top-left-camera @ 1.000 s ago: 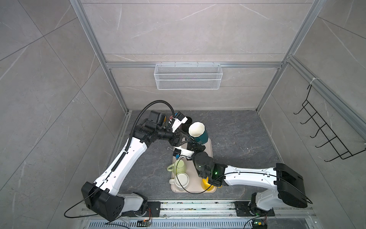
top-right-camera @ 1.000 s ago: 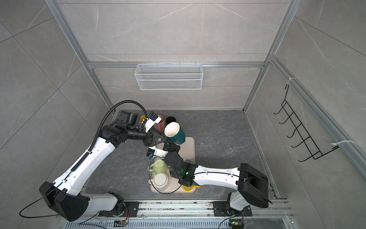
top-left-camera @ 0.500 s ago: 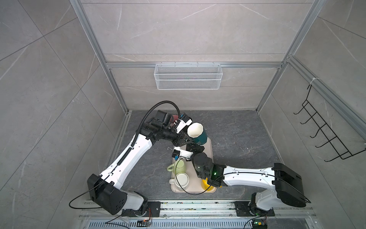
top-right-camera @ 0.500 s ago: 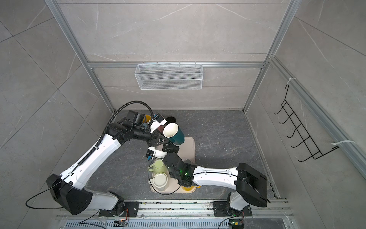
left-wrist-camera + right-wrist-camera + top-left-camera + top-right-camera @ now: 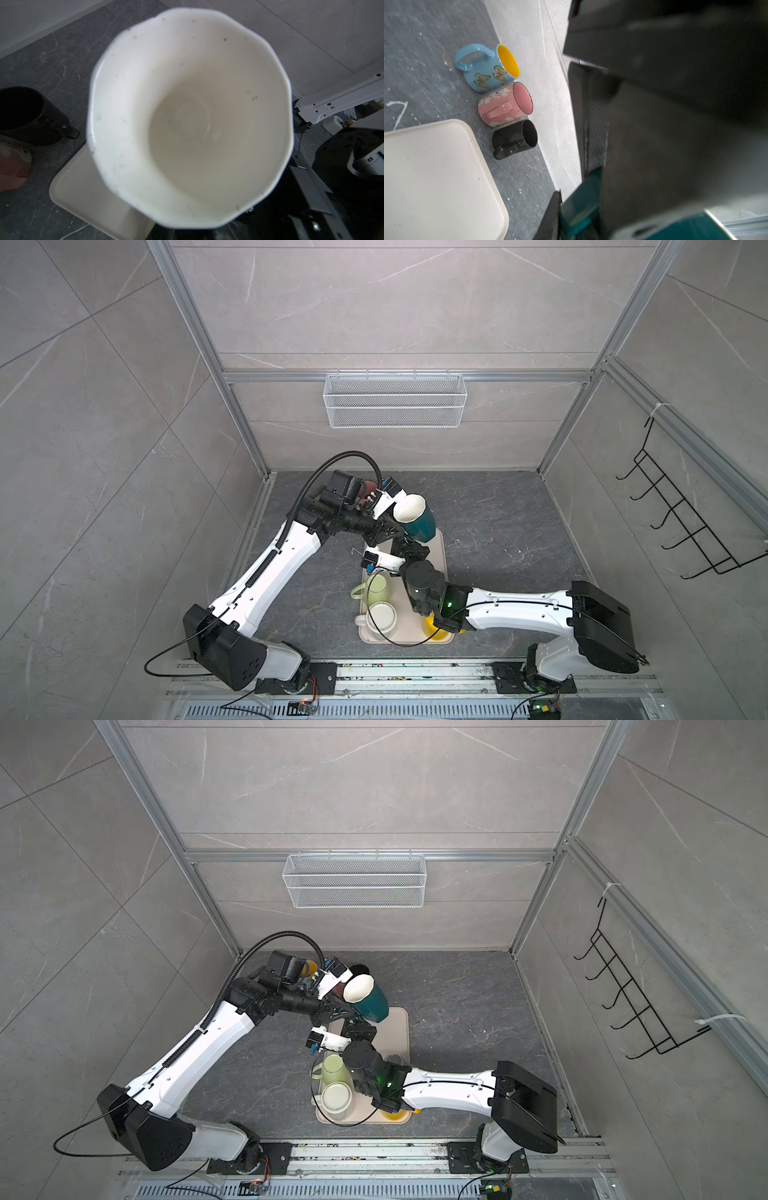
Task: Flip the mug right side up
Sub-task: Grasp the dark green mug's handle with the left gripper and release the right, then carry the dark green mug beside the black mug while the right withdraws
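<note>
The mug (image 5: 420,523) (image 5: 373,1003) is teal outside and white inside. It hangs tilted over the far end of the beige tray (image 5: 437,558), mouth facing up and to the left. My left gripper (image 5: 392,529) (image 5: 347,1011) reaches in from the left and is shut on the mug's side. The white inside of the mug (image 5: 187,116) fills the left wrist view and hides the jaws. My right gripper (image 5: 409,548) (image 5: 360,1030) sits just under the mug. The right wrist view shows one dark finger (image 5: 550,216) against teal mug wall (image 5: 581,205); a dark blur hides the other finger.
On the near half of the tray stand a pale green mug (image 5: 376,589), a white mug (image 5: 382,616) and a yellow object (image 5: 432,628). Blue (image 5: 485,68), pink (image 5: 504,106) and black (image 5: 515,138) mugs stand by the back wall. A wire basket (image 5: 395,400) and hook rack (image 5: 685,522) hang on the walls.
My left arm has swung right to the mug and its jaws have closed on it. The mug and the right arm have hardly moved.
</note>
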`<state>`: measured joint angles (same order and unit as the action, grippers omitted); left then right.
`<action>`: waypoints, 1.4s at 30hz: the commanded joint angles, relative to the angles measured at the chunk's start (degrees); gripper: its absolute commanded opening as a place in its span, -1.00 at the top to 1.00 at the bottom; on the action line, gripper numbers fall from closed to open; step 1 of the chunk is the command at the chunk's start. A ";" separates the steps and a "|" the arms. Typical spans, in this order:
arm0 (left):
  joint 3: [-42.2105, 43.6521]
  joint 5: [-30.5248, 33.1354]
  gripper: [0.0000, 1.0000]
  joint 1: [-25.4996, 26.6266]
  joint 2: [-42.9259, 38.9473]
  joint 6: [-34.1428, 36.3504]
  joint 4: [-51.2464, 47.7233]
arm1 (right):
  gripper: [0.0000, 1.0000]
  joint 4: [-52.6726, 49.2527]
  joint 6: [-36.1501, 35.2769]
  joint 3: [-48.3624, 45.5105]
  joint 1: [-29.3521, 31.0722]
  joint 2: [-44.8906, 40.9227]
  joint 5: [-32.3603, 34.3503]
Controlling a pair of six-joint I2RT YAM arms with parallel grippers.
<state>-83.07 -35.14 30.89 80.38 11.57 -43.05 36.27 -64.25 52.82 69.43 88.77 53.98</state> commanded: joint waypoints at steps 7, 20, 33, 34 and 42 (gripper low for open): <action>0.74 6.17 1.00 0.20 -1.28 -4.95 3.86 | 0.19 4.14 5.24 0.20 0.44 -4.03 6.21; 0.15 14.78 1.00 0.22 0.50 -10.08 11.66 | -0.25 -23.72 34.50 -0.13 0.27 -15.20 10.85; -7.82 24.46 1.00 4.18 12.41 -16.35 19.85 | -0.53 -69.80 87.85 10.28 -12.16 -22.38 -15.11; -9.30 25.74 1.00 4.76 13.91 -16.70 19.55 | -0.54 -70.58 89.47 10.44 -14.03 -22.63 -18.27; -22.27 37.31 1.00 9.50 26.84 -19.39 14.80 | -0.54 -72.82 96.42 11.28 -23.74 -22.66 -36.54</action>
<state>-99.72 -3.38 39.13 105.84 -5.91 -31.83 -33.56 26.44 62.37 47.42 66.72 27.03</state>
